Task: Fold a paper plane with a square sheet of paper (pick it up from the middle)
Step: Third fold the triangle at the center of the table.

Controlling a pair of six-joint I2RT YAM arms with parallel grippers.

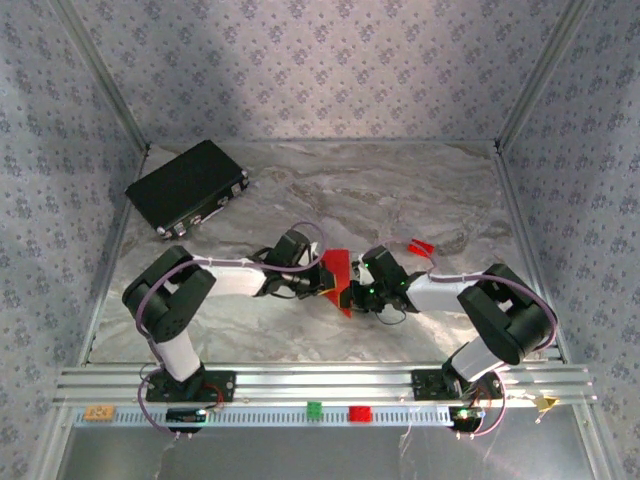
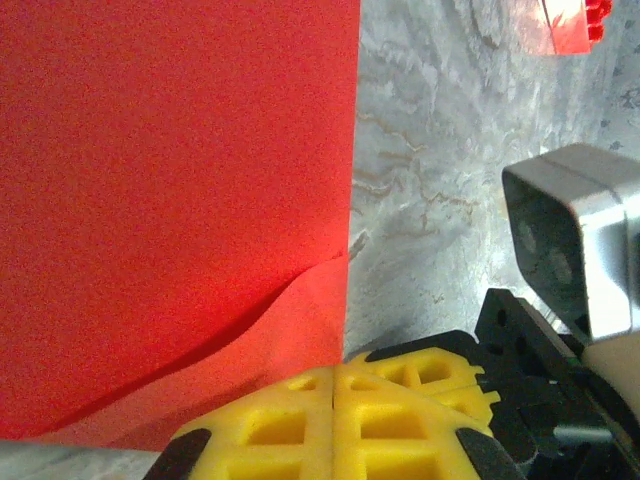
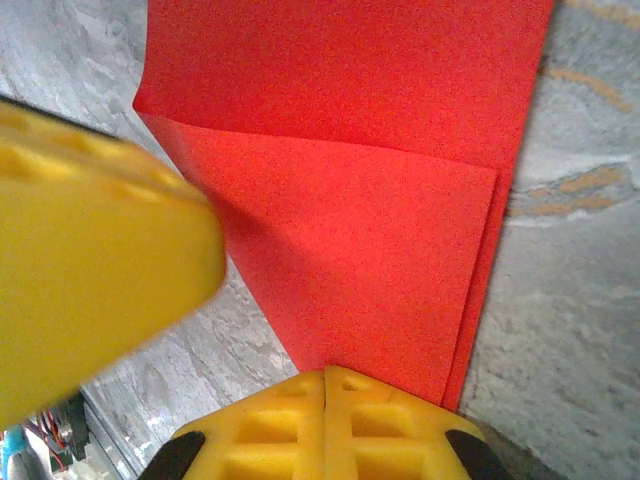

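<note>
The square sheet of paper [image 1: 336, 270] is bright red and lies folded in overlapping layers on the marble table, narrowing to a point at the near side. In the left wrist view the paper [image 2: 170, 180] shows a lifted, curved upper layer. The right wrist view shows the paper [image 3: 350, 180] with a flat folded flap. My left gripper [image 1: 322, 288] [image 2: 335, 385] is shut, its yellow tips at the paper's left edge. My right gripper [image 1: 350, 296] [image 3: 325, 385] is shut too, its tips over the paper's narrow end. Both grippers nearly meet; the right one pinches the paper.
A big black box [image 1: 188, 186] lies at the back left. A small red block [image 1: 421, 247] [image 2: 570, 20] sits just right of the grippers. A green block [image 1: 314, 409] and another red block [image 1: 359, 413] rest on the front rail. Patterned walls close in three sides.
</note>
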